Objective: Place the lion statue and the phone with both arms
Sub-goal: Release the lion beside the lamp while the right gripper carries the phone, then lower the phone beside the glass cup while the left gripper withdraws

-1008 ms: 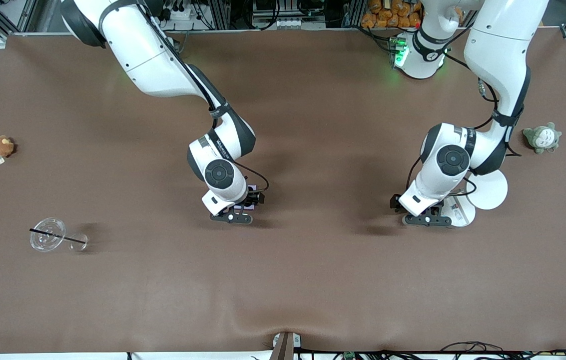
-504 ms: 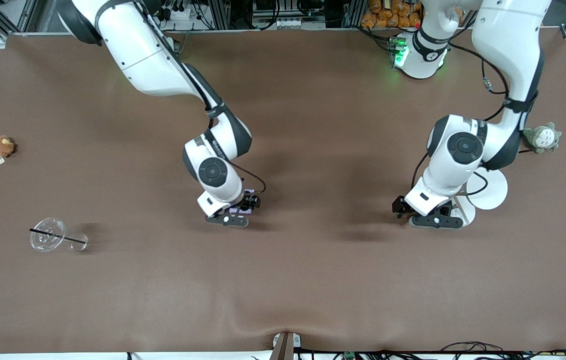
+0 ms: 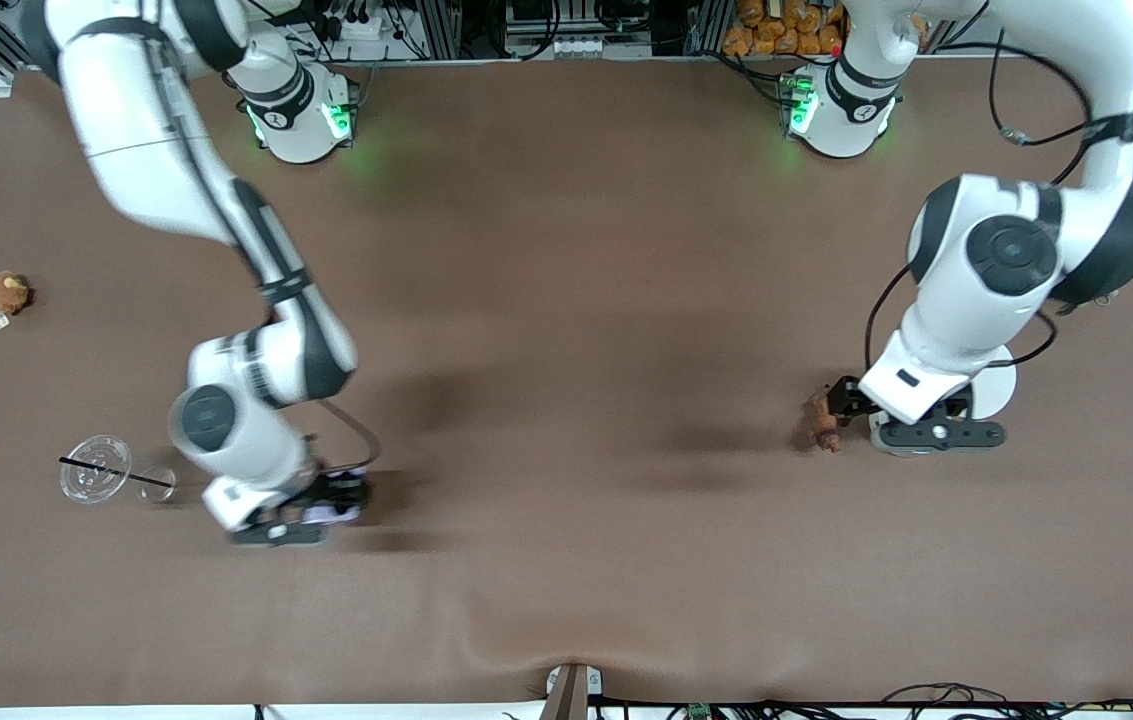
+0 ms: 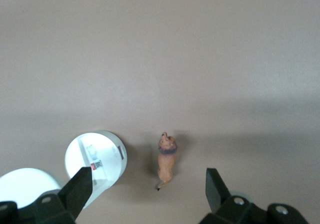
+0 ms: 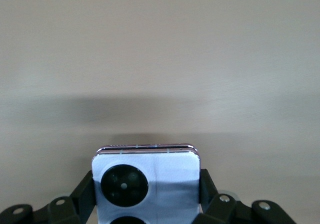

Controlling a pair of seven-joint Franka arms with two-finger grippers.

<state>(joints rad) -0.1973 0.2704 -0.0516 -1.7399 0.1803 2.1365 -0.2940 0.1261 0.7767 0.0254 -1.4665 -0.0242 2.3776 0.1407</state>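
brown plush (image 3: 3, 291) | clear cup (image 3: 96, 469), straw (image 3: 116, 472) | white container (image 4: 97, 164), lid (image 3: 994, 390)

I am seeing the lion statue (image 3: 822, 422) lying on the counter (image 3: 586, 300) toward the left arm's end, just beside the white round container (image 4: 102, 161), whose lid (image 3: 994, 388) is lying a little farther from the front camera. My left gripper (image 4: 150, 194) is hanging over the statue, jaws wide and apart from it. My right gripper (image 5: 147, 204) is carrying the phone (image 5: 146, 184) over the counter near the clear cup (image 3: 96, 469) at the right arm's end. The brown plush toy (image 3: 2, 294) is sitting farther from the camera than the cup.
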